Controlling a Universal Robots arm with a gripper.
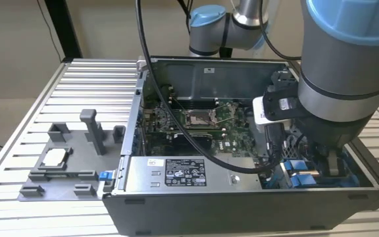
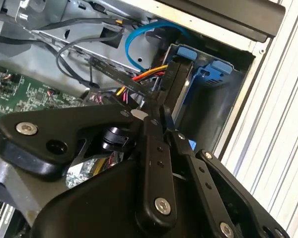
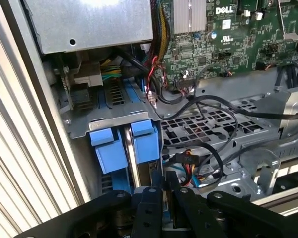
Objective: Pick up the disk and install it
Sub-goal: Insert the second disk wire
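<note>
Progress looks late in the job: you can see the disk (image 3: 130, 148) standing on edge in the drive cage (image 3: 114, 124) at the front corner of the open computer case (image 1: 196, 69), its blue bracket tabs (image 3: 109, 146) level with the cage mouth. Whether it is pushed fully home you cannot tell from here. In the exterior view the arm (image 1: 337, 74) reaches down into that corner, at the exterior view's right, beside the grey power supply (image 1: 189, 173). The grey tray (image 1: 64, 168) on the table outside the case has no drive on it. The gripper (image 3: 158, 184) has its fingers closed together, with the tips against the thin upper edge of the disk, as both wrist views suggest.
</note>
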